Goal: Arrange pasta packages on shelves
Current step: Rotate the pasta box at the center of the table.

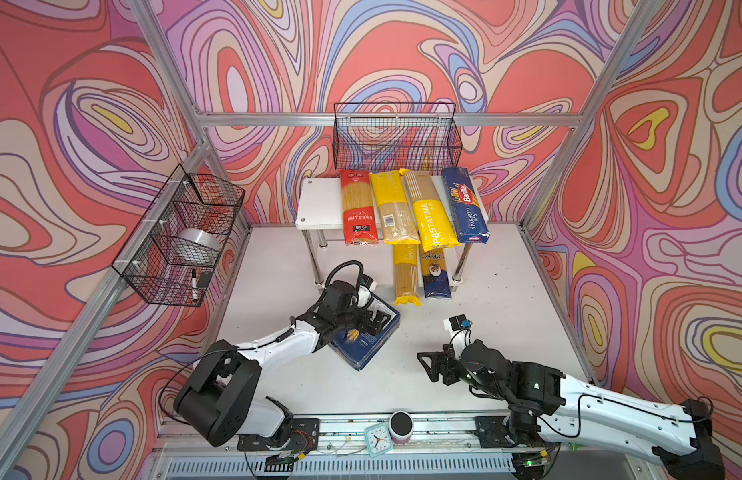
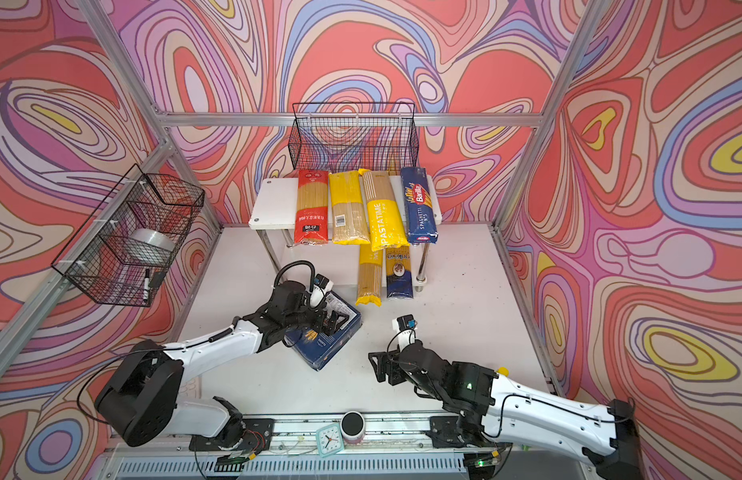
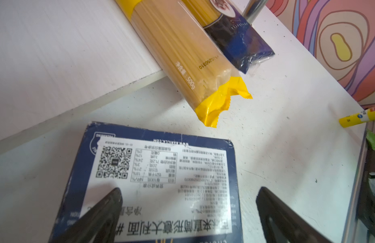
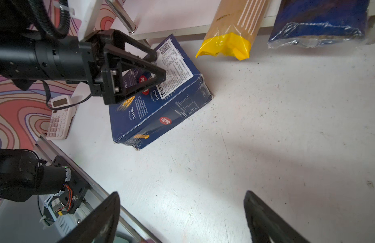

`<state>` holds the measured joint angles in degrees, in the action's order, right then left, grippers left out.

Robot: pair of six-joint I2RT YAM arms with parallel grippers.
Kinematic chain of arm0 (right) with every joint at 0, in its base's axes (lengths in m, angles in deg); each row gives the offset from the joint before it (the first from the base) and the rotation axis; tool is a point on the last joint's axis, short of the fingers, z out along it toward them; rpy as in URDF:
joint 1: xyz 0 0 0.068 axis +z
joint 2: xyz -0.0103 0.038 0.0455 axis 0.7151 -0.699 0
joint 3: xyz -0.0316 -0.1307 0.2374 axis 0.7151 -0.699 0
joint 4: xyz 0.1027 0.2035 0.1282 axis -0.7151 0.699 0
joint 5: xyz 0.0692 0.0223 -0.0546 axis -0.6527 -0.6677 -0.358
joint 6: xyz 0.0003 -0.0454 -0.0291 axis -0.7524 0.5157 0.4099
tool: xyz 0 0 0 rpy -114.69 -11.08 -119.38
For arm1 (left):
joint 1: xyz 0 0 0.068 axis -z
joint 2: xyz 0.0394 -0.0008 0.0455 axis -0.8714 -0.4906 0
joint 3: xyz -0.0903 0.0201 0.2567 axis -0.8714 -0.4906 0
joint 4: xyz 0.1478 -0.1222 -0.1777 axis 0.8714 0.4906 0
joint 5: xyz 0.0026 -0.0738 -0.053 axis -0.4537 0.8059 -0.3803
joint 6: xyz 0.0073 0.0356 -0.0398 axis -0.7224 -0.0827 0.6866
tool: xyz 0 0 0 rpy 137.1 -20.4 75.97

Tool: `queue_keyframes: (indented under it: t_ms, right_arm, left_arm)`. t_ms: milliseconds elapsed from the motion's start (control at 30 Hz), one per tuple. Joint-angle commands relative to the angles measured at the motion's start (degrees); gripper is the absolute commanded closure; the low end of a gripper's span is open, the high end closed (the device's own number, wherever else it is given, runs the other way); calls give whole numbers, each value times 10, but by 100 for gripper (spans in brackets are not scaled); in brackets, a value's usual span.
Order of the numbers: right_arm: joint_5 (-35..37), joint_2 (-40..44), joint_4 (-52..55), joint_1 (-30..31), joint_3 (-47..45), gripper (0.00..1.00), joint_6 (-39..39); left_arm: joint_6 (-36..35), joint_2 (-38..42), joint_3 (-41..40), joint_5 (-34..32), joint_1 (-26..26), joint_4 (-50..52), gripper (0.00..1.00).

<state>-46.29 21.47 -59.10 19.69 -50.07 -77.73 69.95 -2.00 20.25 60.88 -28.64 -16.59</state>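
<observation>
The white two-tier shelves (image 1: 319,203) stand at the back. The top board carries a red spaghetti pack (image 1: 359,208), a yellow pack (image 1: 392,208), a PASTATIME pack (image 1: 429,212) and a slim Barilla box (image 1: 465,205). A yellow pack (image 1: 406,274) and a dark blue bag (image 1: 436,274) stick out from the lower board. A wide blue Barilla box (image 1: 367,349) (image 4: 161,109) lies on the table in front. My left gripper (image 1: 375,322) (image 3: 189,189) hovers open over its far end, one finger above the label, the other past the box's edge. My right gripper (image 1: 427,365) (image 4: 182,192) is open over bare table.
Black wire baskets hang on the back wall (image 1: 396,137) and the left wall (image 1: 178,237), the latter holding a tape roll and a marker. A small clock (image 1: 377,440) and a cylinder (image 1: 401,426) sit on the front rail. A pink calculator (image 4: 58,117) lies near the left arm's base.
</observation>
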Motion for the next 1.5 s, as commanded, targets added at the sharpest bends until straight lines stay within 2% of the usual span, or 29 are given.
queue_keyframes:
  t_ms: [0,67,267,400,500,667,900,1067,1467]
  right_arm:
    - [-10,-35,13,0,12,4,11]
    - [-9,-59,9,0,26,4,19]
    - [27,-83,-28,-7,49,2,52]
    - [-14,-111,-60,-43,67,2,84]
    - [-45,-139,-78,-69,84,2,109]
    - [-94,-192,-96,-118,116,2,155]
    - [-186,-292,-169,-134,160,2,213]
    - [-179,-365,-182,-136,200,2,230]
    - [-209,-405,-208,-187,186,2,210]
  left_arm:
    - [-15,62,3,-43,0,94,0]
    - [-1,112,14,-81,0,163,0]
    - [121,298,4,-212,0,348,0]
    - [196,389,-25,-220,0,433,0]
    - [241,445,-68,-193,0,447,0]
    - [306,517,-147,-196,0,436,0]
    - [331,538,-173,-200,0,431,0]
    - [334,535,-194,-176,0,388,0]
    - [339,519,-231,-158,0,298,0]
